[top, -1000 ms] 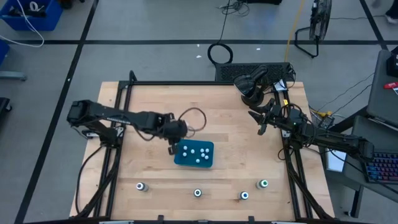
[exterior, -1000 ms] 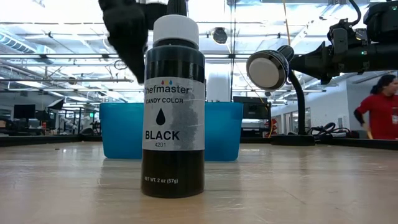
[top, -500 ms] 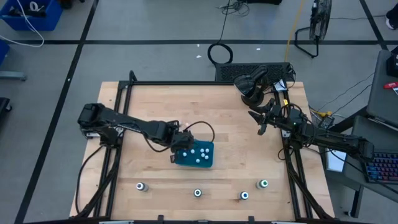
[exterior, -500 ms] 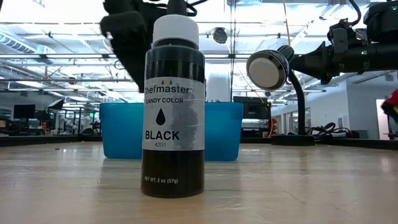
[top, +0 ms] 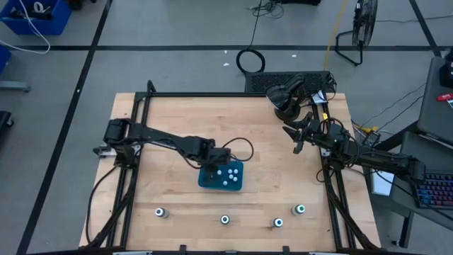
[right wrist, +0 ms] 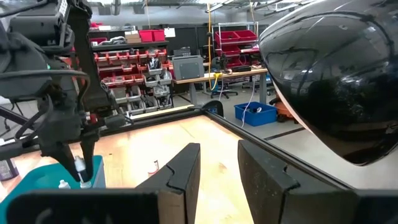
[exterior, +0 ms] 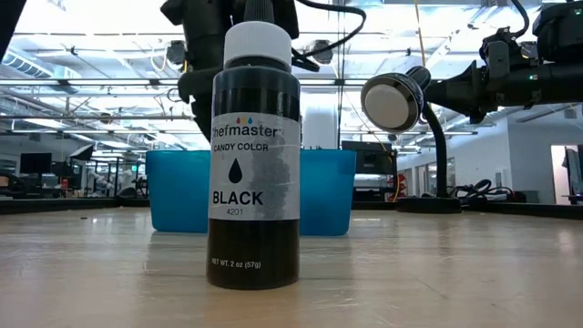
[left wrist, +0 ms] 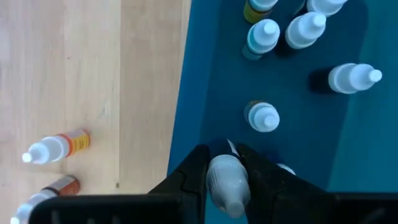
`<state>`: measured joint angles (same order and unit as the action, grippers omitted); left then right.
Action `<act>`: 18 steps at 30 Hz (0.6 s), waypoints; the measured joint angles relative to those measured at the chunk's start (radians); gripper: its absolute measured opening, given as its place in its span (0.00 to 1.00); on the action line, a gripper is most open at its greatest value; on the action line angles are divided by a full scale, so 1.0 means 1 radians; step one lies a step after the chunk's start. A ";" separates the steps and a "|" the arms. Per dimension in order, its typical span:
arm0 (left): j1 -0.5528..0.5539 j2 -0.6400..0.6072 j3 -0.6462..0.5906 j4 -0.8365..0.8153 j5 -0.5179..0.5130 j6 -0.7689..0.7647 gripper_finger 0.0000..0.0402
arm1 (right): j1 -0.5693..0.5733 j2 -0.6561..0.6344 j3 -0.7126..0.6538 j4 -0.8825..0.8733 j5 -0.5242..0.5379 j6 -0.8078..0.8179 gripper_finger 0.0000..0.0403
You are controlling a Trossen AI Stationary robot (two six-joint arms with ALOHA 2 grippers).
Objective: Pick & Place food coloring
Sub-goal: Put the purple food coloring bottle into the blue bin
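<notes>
Slick plastic, light: my left gripper point(left wrist: 227, 180) pinches a small bottle point(left wrist: 227, 185) by its body over the tray point(left wrist: 211, 81).

Wooden table point(top: 177, 120): light plank top, black frame rails along edges.

Teal tray point(top: 209, 182): rectangular, near table centre, open on top; small white-capped bottles standing inside.

Four dark bottles with pale tops, upright in loose row along near edge: one at left point(top: 161, 212), one at middle point(top: 225, 219), two at right point(top: 278, 222) point(top: 300, 209). Middle one labelled BLACK point(exterior: 254, 155) in low view.

Small pale bottles with orange bands point(left wrist: 57, 145) point(left wrist: 46, 194): standing on wood just beside tray.

Black gooseneck lamp point(top: 284, 99): base at far right corner.
</notes>
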<state>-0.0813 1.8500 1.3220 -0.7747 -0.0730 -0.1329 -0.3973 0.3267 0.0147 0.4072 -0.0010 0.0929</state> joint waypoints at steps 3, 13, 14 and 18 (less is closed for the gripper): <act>0.003 0.010 0.000 0.025 0.001 0.005 0.17 | 0.000 0.000 0.000 0.000 0.000 0.000 0.25; 0.016 0.050 0.000 0.048 0.024 0.036 0.17 | 0.000 0.000 0.000 0.000 0.000 0.000 0.25; 0.019 0.055 -0.001 0.049 0.025 0.036 0.17 | 0.000 0.000 0.000 0.000 0.000 0.000 0.25; 0.027 0.068 -0.001 0.063 0.053 0.038 0.17 | 0.000 0.000 0.000 0.000 0.000 0.000 0.25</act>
<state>-0.0545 1.9179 1.3212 -0.7120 -0.0197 -0.0944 -0.3973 0.3264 0.0143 0.4076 -0.0010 0.0929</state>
